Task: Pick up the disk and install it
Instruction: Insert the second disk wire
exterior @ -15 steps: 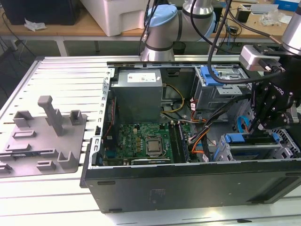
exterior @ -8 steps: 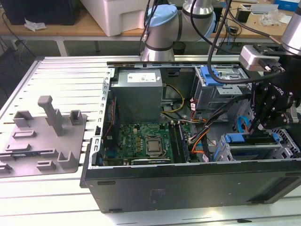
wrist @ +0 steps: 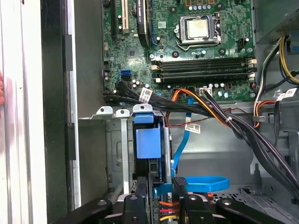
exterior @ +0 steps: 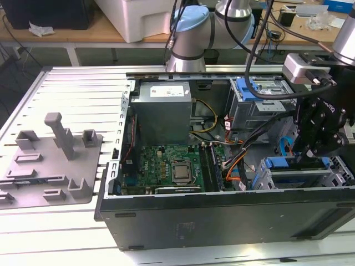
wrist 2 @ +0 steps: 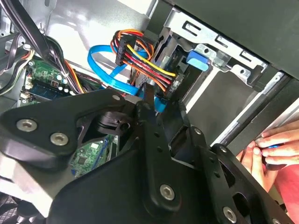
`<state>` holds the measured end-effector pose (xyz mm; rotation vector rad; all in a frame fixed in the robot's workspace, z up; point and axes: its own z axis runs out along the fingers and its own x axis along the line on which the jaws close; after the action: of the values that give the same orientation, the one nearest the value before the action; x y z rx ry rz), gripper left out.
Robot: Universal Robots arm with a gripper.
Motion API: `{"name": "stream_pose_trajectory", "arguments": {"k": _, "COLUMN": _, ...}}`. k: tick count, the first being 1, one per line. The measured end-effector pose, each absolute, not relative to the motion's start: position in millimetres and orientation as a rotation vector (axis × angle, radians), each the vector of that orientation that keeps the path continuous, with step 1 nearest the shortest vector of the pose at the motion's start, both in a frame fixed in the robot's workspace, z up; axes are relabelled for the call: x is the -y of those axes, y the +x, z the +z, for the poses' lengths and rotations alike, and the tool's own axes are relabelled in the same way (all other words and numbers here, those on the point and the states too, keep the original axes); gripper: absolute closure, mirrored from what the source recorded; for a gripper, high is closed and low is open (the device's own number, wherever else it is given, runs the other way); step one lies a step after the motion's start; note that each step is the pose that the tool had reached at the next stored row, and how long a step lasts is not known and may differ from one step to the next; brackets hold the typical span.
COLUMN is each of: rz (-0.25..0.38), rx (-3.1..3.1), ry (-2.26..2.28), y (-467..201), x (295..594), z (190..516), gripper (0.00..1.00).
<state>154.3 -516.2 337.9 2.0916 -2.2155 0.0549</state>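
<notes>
Inside the open case [exterior: 222, 221], the gripper [wrist: 161, 196] releases the disk [wrist: 148, 140], blue frame uppermost, in the drive cage [wrist: 114, 144], jaws opening. Installation looks nearly finished; seating it fully would call for a straight push. A hand [wrist 2: 273, 149] rests nearby.

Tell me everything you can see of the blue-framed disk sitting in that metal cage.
The disk stands on edge in a slot of the grey metal drive cage, in a corner of the open computer case. What shows is mostly its blue plastic carrier frame, with a smaller blue tab at one end. A blue flat cable curls right beside it. The tool is close over it; contact cannot be judged.
</notes>
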Motion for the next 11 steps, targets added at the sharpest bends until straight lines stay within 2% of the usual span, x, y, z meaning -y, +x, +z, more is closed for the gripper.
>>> {"name": "stream_pose_trajectory", "arguments": {"k": 2, "rz": 0.056, "rx": 2.215, "ry": 2.091, "y": 154, "x": 516, "z": 340, "gripper": 0.64}}
{"name": "stream_pose_trajectory", "arguments": {"k": 4, "rz": 0.061, "rx": 2.213, "ry": 2.089, "y": 154, "x": 514, "z": 357, "gripper": 0.64}}
{"name": "stream_pose_trajectory", "arguments": {"k": 11, "rz": 0.066, "rx": 2.213, "ry": 2.088, "y": 152, "x": 510, "z": 370, "gripper": 0.64}}
